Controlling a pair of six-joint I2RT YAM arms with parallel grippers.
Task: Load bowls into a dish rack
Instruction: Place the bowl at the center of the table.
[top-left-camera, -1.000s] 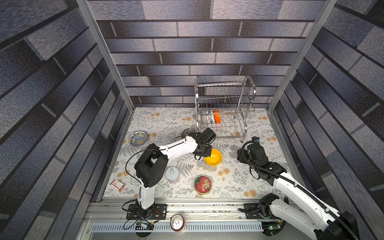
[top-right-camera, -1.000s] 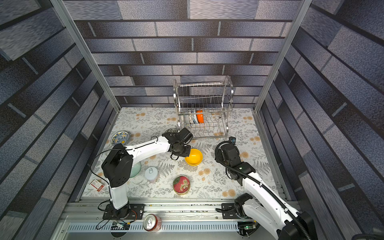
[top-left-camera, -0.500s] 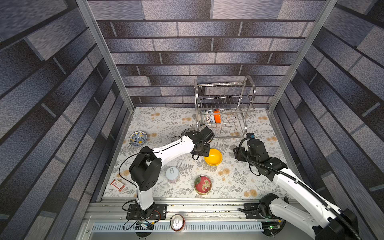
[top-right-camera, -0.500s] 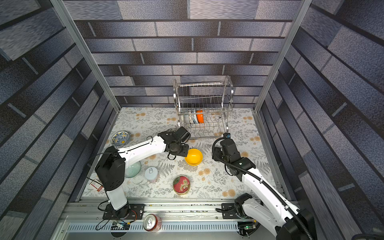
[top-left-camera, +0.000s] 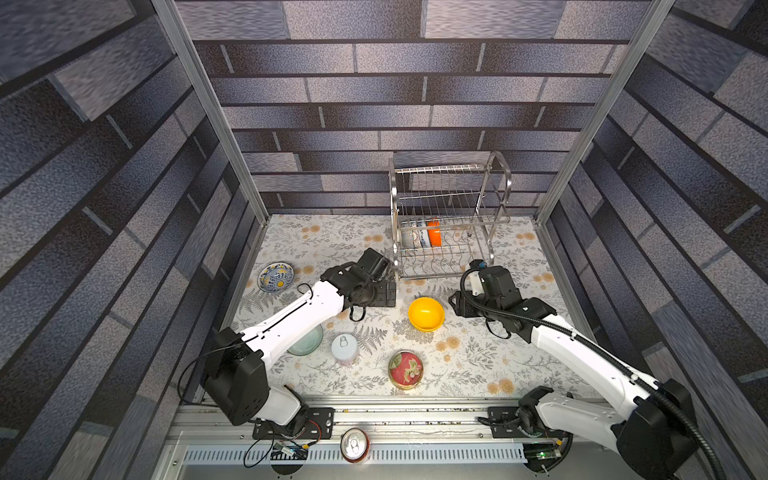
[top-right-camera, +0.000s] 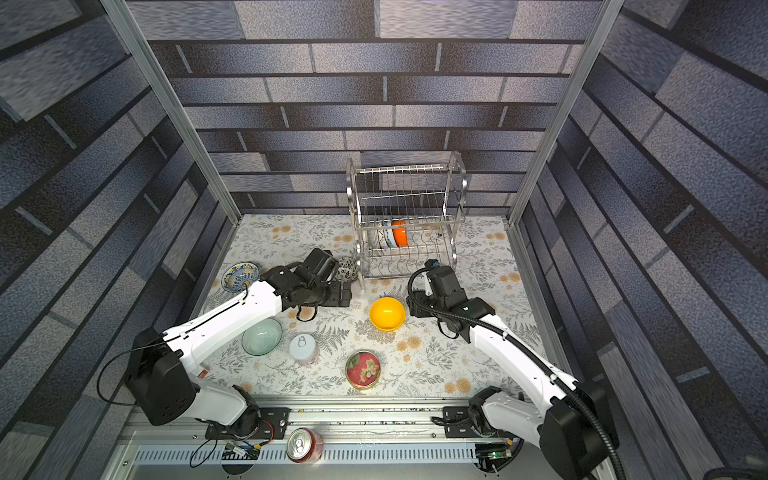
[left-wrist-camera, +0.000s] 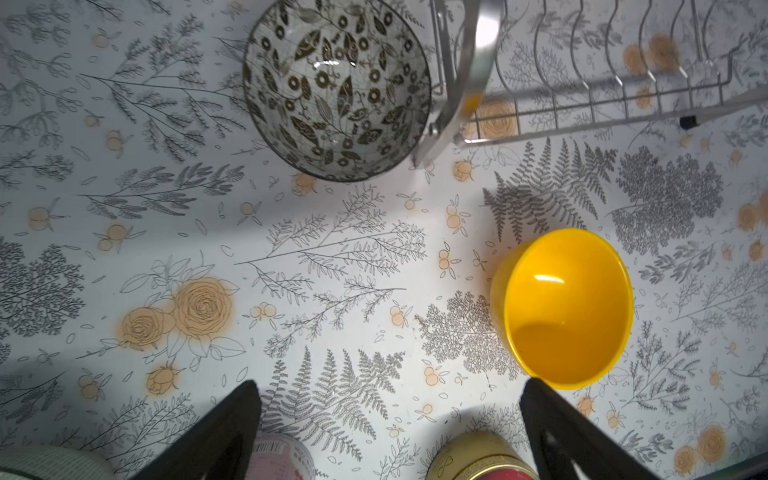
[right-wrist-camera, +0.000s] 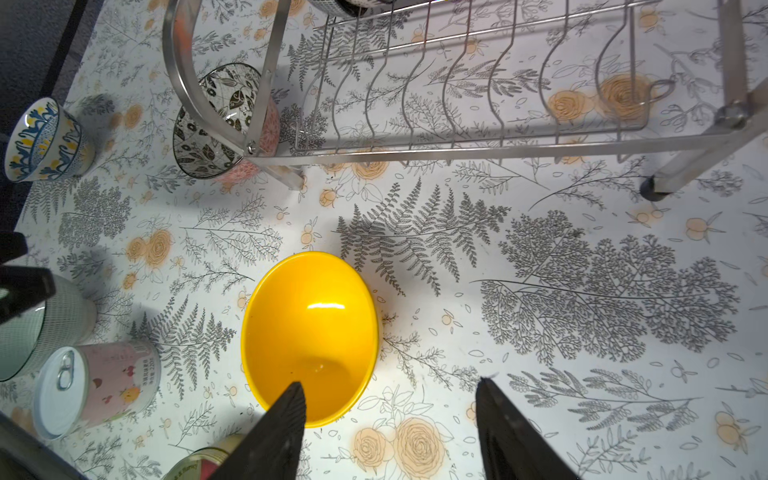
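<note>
The left pincer (left-wrist-camera: 388, 392) is seen spread wide, nothing being held; the yellow bowl (left-wrist-camera: 565, 307) is set upright on the worktop (left-wrist-camera: 332, 257) just beside one of its tips. The right pincer (right-wrist-camera: 386, 390) is likewise parted, one finger (right-wrist-camera: 286, 415) being placed over that bowl's rim, the other outside it. A dark floral bowl (left-wrist-camera: 336, 87) is found farther ahead of the left pincer, beside the rack (left-wrist-camera: 478, 62) leg. More bowls (top-left-camera: 422, 235) are stood on edge in the rack

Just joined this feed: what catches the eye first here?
The bright yellow bowl sits upright mid-table, between the open left gripper and the open right gripper. Toward the back wall stands the shiny dish rack, with an orange bowl and patterned bowls on edge inside it.
</note>
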